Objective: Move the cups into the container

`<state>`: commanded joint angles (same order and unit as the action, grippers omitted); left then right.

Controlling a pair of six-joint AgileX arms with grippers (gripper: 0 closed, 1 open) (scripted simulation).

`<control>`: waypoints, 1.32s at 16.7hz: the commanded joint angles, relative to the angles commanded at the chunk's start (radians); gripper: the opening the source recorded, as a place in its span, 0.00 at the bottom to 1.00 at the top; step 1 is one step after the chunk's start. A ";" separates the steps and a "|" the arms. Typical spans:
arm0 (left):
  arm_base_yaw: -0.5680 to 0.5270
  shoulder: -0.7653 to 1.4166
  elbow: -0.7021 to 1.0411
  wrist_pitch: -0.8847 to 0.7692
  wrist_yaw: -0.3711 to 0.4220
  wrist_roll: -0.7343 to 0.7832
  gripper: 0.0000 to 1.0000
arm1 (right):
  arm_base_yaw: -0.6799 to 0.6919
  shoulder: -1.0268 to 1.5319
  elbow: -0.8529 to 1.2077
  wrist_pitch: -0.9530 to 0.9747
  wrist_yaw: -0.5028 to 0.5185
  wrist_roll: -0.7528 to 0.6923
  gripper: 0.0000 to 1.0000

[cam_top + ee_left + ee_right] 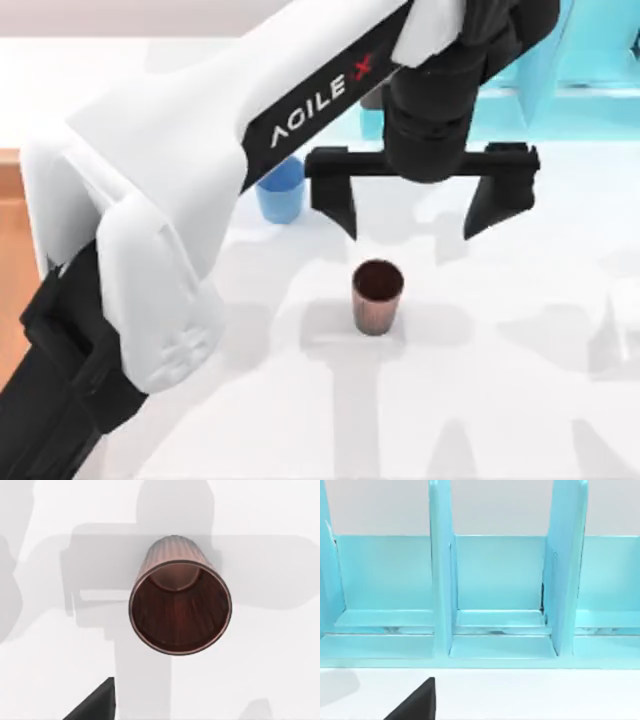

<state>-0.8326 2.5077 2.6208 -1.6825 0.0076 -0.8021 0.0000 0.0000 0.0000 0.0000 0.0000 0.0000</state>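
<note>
The dark coppery brown cup (378,296) stands upright on the white table near the middle. My left gripper (413,222) hangs open just behind and above it, with nothing between its black fingers. The left wrist view looks down into the brown cup (180,605), with one fingertip (95,706) at the edge. The blue cup (281,190) stands farther back and to the left, partly hidden by my left arm. A strip of the wooden container (8,250) shows at the table's left edge. My right arm is parked facing the cabinet, one fingertip (417,702) set wide to the side.
A turquoise shelf-like cabinet (590,70) stands at the back right, and its compartments (497,580) are seen close up in the right wrist view. My left arm's white body (170,200) spans the table's left half. White table lies around the brown cup.
</note>
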 joint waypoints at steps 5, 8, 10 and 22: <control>0.000 -0.039 -0.220 0.180 -0.001 0.002 1.00 | 0.000 0.000 0.000 0.000 0.000 0.000 1.00; 0.000 -0.070 -0.411 0.331 -0.001 0.001 1.00 | 0.000 0.000 0.000 0.000 0.000 0.000 1.00; -0.001 -0.083 -0.500 0.409 -0.001 0.001 1.00 | 0.000 0.000 0.000 0.000 0.000 0.000 1.00; -0.002 -0.091 -0.555 0.462 -0.001 -0.001 0.55 | 0.000 0.000 0.000 0.000 0.000 0.000 1.00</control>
<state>-0.8347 2.4172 2.0662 -1.2207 0.0064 -0.8028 0.0000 0.0000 0.0000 0.0000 0.0000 0.0000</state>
